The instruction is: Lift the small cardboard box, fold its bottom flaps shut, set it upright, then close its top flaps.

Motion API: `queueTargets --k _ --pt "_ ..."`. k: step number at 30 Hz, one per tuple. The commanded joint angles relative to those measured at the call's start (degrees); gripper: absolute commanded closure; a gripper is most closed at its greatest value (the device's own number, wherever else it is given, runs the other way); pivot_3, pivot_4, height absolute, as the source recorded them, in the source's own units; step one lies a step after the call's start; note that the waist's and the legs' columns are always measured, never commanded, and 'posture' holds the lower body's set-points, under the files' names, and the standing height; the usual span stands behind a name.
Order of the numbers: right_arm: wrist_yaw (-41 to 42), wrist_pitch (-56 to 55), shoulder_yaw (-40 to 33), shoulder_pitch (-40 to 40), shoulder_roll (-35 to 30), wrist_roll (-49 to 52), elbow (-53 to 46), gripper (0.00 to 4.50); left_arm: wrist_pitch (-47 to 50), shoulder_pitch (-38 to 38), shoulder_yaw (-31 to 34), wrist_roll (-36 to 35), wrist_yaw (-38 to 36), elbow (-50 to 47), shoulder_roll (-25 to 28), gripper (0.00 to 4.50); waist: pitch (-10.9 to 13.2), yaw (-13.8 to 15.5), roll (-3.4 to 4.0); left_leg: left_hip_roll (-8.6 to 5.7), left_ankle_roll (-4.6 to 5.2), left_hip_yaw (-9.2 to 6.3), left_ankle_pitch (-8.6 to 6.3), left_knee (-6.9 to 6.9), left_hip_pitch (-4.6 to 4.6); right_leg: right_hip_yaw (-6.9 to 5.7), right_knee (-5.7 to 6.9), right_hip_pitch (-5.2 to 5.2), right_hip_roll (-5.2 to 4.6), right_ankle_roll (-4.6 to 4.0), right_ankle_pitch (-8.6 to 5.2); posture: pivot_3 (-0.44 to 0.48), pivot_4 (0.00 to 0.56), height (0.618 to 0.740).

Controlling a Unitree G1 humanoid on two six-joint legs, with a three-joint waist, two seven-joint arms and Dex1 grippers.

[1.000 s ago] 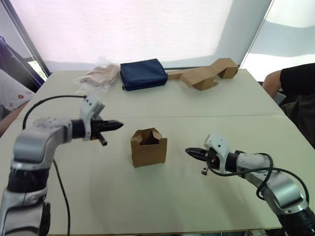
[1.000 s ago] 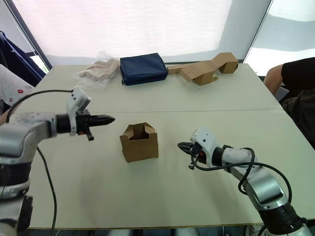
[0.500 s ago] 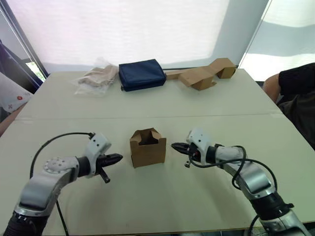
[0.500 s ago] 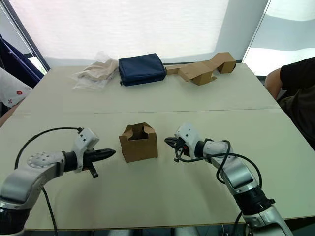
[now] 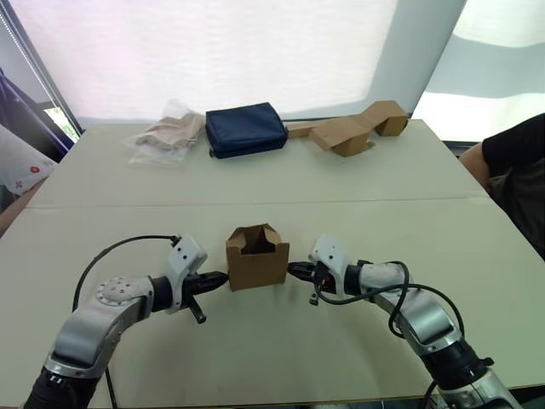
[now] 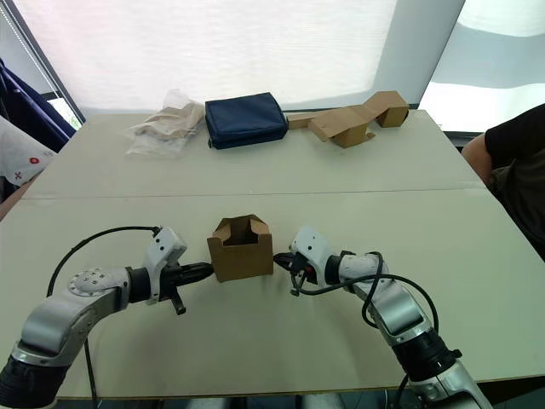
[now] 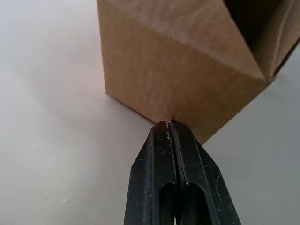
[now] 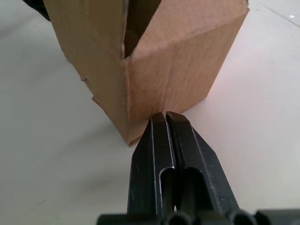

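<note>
End effectors (image 5: 221, 278) (image 5: 294, 270) flanking upright box (image 5: 256, 258)

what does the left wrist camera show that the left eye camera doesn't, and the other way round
The left wrist view shows up close that the left gripper's fingers are pressed shut, with their tips against the lower wall of the small cardboard box.

The left eye view takes in the whole table: the right gripper at the box's opposite side, the navy pouch, a plastic bag and the loose cardboard pieces at the far edge.

Both show the box standing on the table with its top open.
</note>
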Motion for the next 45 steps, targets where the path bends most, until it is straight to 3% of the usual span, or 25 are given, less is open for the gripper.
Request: queueTargets --k 1,20,33,39,45 --pt "0.6 0.7 0.2 1.0 -0.2 0.4 -3.8 4.50 -1.3 -0.4 -1.0 -0.6 -0.4 -0.3 -0.5 4.49 0.0 0.0 0.00 0.00 0.00 0.00 0.00 0.00 0.00 0.00 0.00 0.00 0.00 0.00 0.00 0.000 0.150 0.740" --pt "0.8 7.1 1.3 4.9 -1.3 0.2 -10.6 4.50 1.6 -1.3 -3.2 -2.8 -1.6 -2.0 -0.5 4.49 0.0 0.0 0.00 0.00 0.00 0.00 0.00 0.00 0.01 -0.03 -0.01 0.01 0.02 0.00 0.00 0.000 0.150 0.740" --pt "2.9 5.1 -1.8 4.9 -6.9 0.2 -11.1 4.50 1.3 -1.4 -1.2 -2.1 -3.4 -0.6 3.7 4.49 0.0 0.0 0.00 0.00 0.00 -0.01 0.00 0.00 0.01 -0.03 -0.03 0.02 0.05 0.00 0.00 0.000 0.150 0.740" --pt "6.0 3.5 -6.4 5.6 -11.8 2.0 -12.2 4.50 1.7 -0.2 1.9 -6.0 -11.2 2.7 10.7 4.49 0.0 0.0 0.00 0.01 0.01 -0.01 0.00 -0.02 0.01 -0.05 -0.08 0.02 0.07 -0.01 -0.01 0.000 0.150 0.740" --pt "7.9 8.4 -15.3 1.8 -12.6 11.3 -14.4 4.50 6.6 -10.5 9.2 -16.1 -14.0 8.1 9.8 4.49 0.0 0.2 -0.04 -0.01 0.01 -0.05 0.00 0.00 0.00 -0.13 -0.10 0.09 0.11 0.00 0.00 0.000 0.150 0.740"
